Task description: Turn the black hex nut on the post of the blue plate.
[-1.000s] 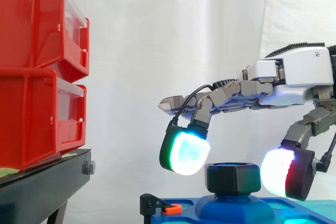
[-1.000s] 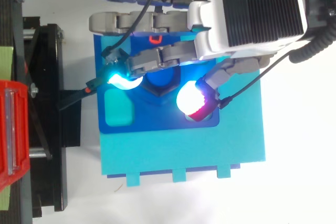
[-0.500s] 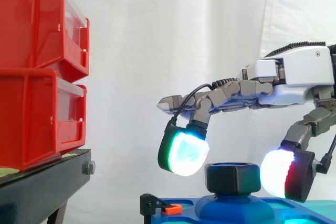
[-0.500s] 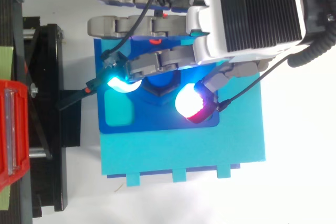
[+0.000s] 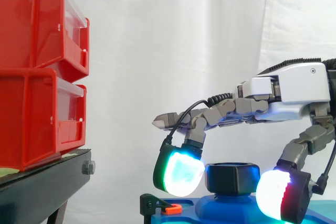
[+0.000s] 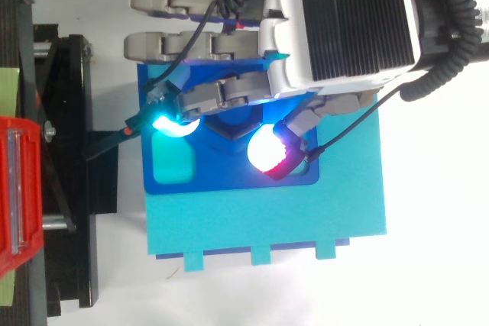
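The black hex nut (image 5: pixel 231 178) sits on the blue post (image 5: pixel 233 206) of the blue plate (image 6: pixel 229 177). My hand (image 5: pixel 294 85) reaches in from the right, just above it. One finger is bent down, and its cyan-green pad (image 5: pixel 178 174) hangs level with the nut's left side, a narrow gap away. The thumb's white-red pad (image 5: pixel 275 202) hangs at the nut's right, nearer the camera and slightly lower. The other fingers (image 6: pixel 164 43) stretch straight out to the left. In the top view the nut (image 6: pixel 233 126) is mostly hidden under the bent finger. Nothing is gripped.
Stacked red bins (image 5: pixel 37 77) on a black stand (image 5: pixel 42 187) are at the left. The blue plate lies on a larger teal base (image 6: pixel 267 223) and has a teal recess (image 6: pixel 172 162). A small orange-tipped clip (image 5: pixel 170 209) sits at the plate's left edge.
The hand has sunk and shifted a little left. Both glowing pads have come down a little, the finger's to the nut's level and the thumb's slightly lower, flanking it.
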